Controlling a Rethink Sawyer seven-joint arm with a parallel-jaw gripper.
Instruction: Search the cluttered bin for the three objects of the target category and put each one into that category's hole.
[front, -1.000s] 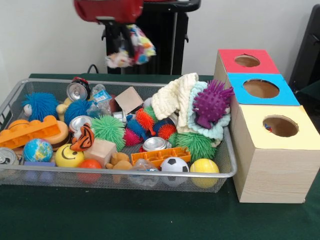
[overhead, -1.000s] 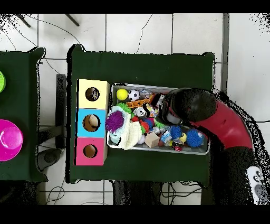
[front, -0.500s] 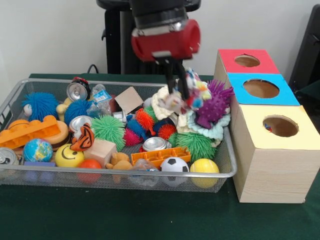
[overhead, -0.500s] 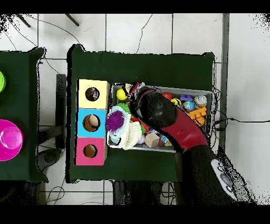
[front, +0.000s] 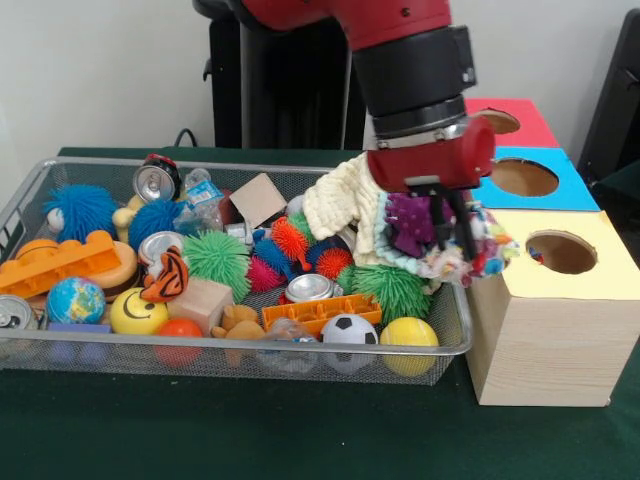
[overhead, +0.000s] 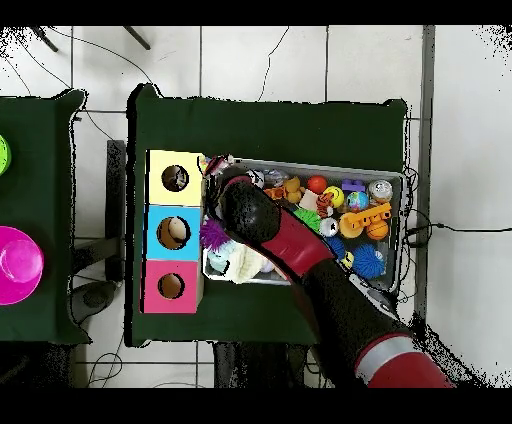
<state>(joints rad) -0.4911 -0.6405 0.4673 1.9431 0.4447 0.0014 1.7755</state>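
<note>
My gripper (front: 452, 228) is shut on a crumpled multicoloured wrapper (front: 472, 252), which hangs from it above the right end of the wire mesh bin (front: 120, 338), close against the left edge of the largest wooden box. The yellow-surround hole (front: 562, 252) lies just right of the wrapper. In the overhead view the arm hides the gripper; the wrapper (overhead: 216, 165) shows at the bin's corner beside the yellow-surround hole (overhead: 175, 178). No other wrapper shows among the bin's clutter.
The blue-surround hole (front: 522, 177) and the red-surround hole (front: 497, 121) lie behind the yellow one. A purple spiky ball (front: 405, 222) and a cream knitted cloth (front: 345, 195) sit behind the gripper. Dented cans (front: 310, 288), balls and blocks fill the bin.
The gripper has carried the wrapper from high over the bin's middle, down and across to the bin's right end beside the yellow-topped box.
</note>
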